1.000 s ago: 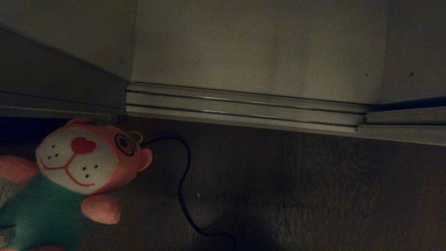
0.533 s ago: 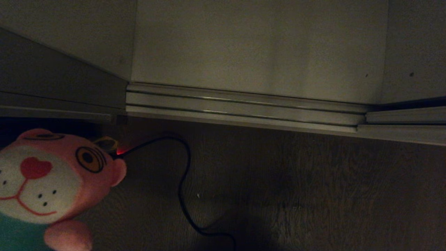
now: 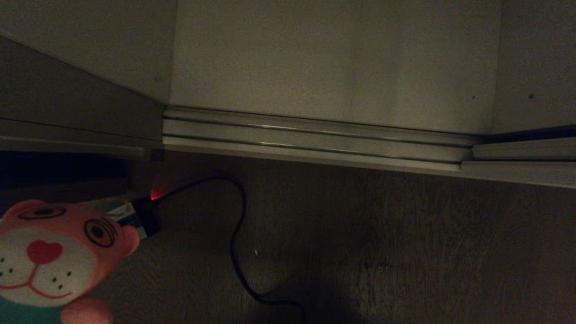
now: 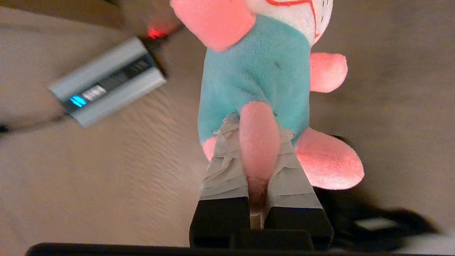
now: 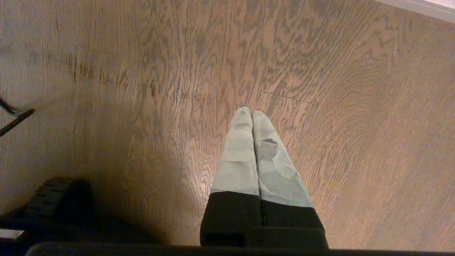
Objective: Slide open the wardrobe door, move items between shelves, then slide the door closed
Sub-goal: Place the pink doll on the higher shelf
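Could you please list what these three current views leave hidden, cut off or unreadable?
- Pink plush toy: head view's bottom-left edge cuts off its body.
- Left gripper: outside the head view; the left wrist view shows it shut on a pink limb.
- Silver device: the toy's head hides most of it in the head view; its markings are unreadable.
- Shelves: none can be made out.

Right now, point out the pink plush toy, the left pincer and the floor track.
pink plush toy (image 4: 256, 71): left wrist view, on its teal shirt.
left pincer (image 4: 258, 142): left wrist view, midway between the fingertips, shut on the toy's leg.
floor track (image 3: 315, 141): head view, middle rail.
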`<state>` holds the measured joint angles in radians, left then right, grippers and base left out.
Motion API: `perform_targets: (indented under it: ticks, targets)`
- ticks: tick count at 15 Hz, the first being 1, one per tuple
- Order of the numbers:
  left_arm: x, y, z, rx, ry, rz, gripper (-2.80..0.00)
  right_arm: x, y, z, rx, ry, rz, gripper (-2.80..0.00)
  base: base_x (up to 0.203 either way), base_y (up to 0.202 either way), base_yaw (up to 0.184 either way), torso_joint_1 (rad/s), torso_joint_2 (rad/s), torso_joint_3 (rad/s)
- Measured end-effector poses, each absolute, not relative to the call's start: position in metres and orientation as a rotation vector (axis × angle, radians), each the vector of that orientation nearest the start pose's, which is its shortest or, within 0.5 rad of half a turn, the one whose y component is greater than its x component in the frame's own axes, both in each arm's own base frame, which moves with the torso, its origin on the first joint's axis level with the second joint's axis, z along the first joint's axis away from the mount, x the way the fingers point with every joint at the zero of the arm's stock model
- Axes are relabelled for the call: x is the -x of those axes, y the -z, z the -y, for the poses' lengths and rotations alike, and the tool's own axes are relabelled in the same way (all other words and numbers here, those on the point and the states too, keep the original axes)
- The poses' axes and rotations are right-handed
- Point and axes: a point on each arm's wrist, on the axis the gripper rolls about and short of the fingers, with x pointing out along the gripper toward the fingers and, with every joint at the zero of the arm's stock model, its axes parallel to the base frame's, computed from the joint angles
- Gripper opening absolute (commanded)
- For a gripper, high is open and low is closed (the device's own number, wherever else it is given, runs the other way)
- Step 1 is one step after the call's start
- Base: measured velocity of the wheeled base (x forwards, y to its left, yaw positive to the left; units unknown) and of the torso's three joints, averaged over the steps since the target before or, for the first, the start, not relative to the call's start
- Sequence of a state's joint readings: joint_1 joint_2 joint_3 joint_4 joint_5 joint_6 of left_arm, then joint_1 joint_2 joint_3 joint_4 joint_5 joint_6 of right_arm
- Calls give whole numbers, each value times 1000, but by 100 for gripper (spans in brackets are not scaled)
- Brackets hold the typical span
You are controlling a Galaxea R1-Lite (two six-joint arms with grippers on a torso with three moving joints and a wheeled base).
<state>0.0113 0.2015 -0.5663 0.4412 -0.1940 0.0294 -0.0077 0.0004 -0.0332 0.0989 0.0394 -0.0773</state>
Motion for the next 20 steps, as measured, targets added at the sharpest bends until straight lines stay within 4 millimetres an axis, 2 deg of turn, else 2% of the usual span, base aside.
perform_targets:
  ticks: [5, 9, 11, 15, 20]
  targets:
    - [48, -131, 3, -109, 146, 6, -280, 26, -74, -1, 76, -34, -65, -280, 0, 0, 0, 0, 0, 0]
    - [29, -97, 3, -137, 119, 77, -280, 26, -75, -1, 76, -34, -64, -280, 0, 0, 0, 0, 0, 0]
    - [26, -92, 3, -121, 111, 117, -280, 26, -75, -1, 76, -34, -64, -280, 0, 0, 0, 0, 0, 0]
    - [26, -84, 2, -42, 96, 34, -280, 26, -75, -1, 76, -34, -65, -280, 0, 0, 0, 0, 0, 0]
    - [24, -78, 0, -100, 20, 9, -280, 26, -74, -1, 76, -34, -65, -280, 0, 0, 0, 0, 0, 0]
